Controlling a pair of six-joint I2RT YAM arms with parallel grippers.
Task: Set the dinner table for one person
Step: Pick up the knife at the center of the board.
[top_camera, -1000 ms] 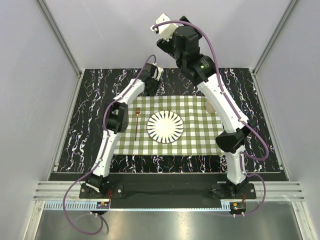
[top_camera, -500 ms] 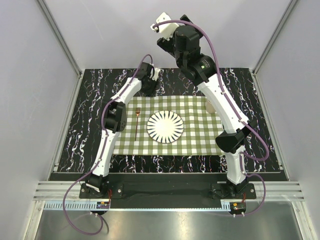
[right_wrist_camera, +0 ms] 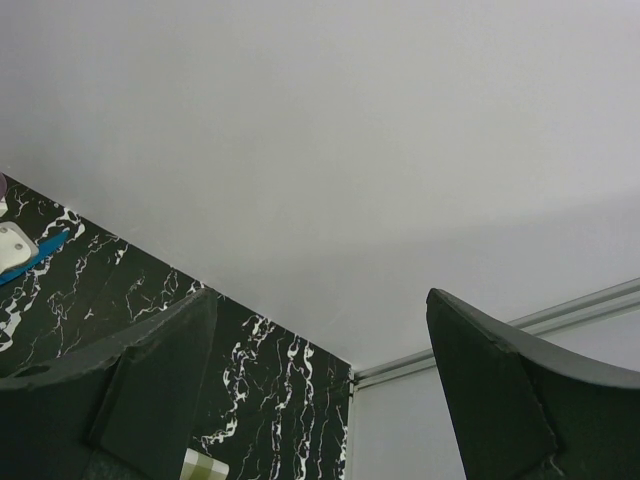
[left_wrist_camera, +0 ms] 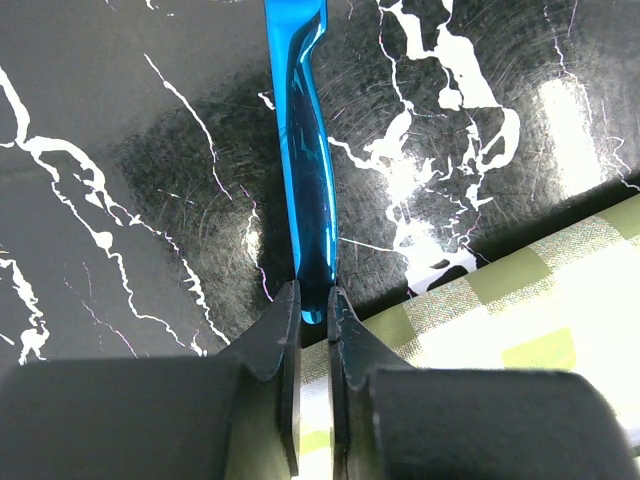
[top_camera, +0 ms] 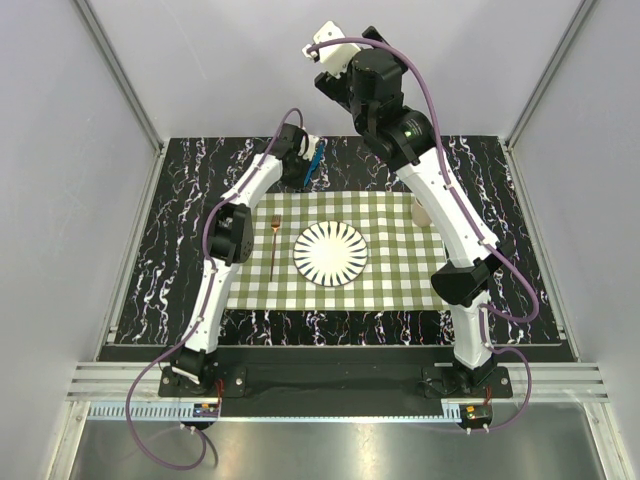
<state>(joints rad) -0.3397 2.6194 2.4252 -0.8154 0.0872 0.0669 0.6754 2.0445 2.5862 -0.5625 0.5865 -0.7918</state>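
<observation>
We see the dinner table (top_camera: 160, 250) filling the floor of the booth, black with white veins, and a green-and-white checked cloth (top_camera: 390, 270) lies on its middle. On the cloth's left part lies a copper fork (top_camera: 273, 245), tines toward the far side. Just past the cloth's far edge, the left gripper (left_wrist_camera: 313, 300) has its fingers pinched nearly together on the near end of a shiny blue utensil (left_wrist_camera: 305, 170), which stretches away over the bare black top. We cannot tell which piece of cutlery it is, or whether it touches the table. A striped plate (top_camera: 330, 253) sits at the cloth's centre, just beside the fork. The right gripper (right_wrist_camera: 320, 300) hangs high above the far side, fingers spread wide and holding nothing. A pale cup (top_camera: 421, 211) stands at the cloth's far right corner.
</observation>
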